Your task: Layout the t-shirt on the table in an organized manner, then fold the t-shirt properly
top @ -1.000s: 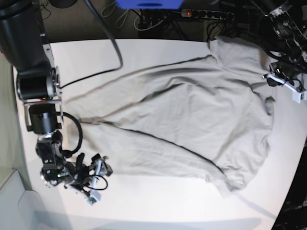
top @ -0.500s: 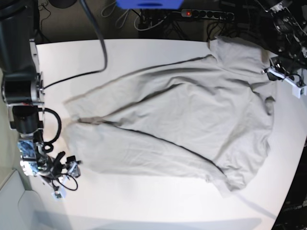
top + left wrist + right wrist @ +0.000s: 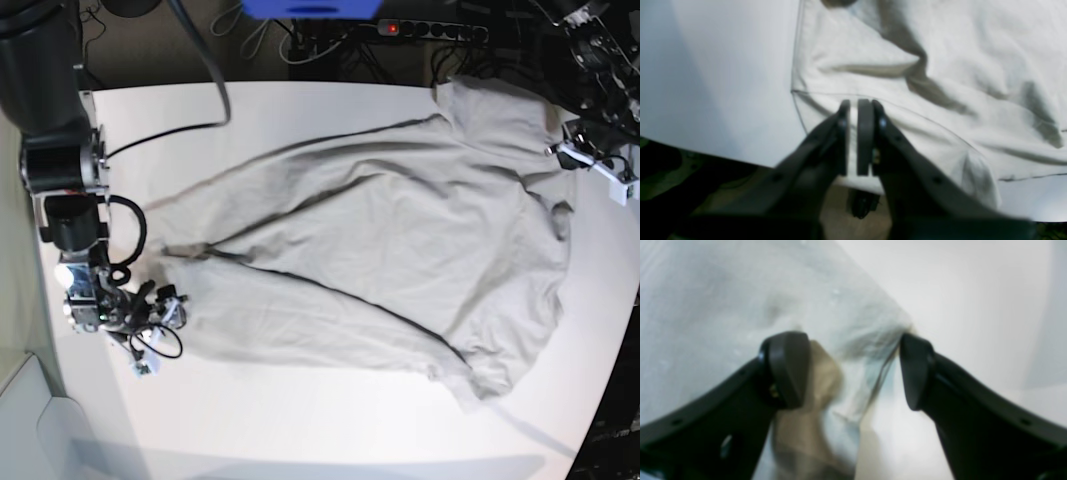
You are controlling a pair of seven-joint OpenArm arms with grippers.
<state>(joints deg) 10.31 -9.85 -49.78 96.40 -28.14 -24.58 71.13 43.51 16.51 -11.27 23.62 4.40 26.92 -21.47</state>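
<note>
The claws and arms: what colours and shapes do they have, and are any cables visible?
Both claws have dark grey, smooth, curved fingers with small round holes along them. The left claw has flat narrow tips; the right claw has rounded pad-like tips. In the base view, the right arm is black with silver joint rings and looping black cables.

Motion blur smears the t-shirt [image 3: 740, 306] hem between the right tool's [image 3: 853, 370] fingers, hiding any contact.
</note>
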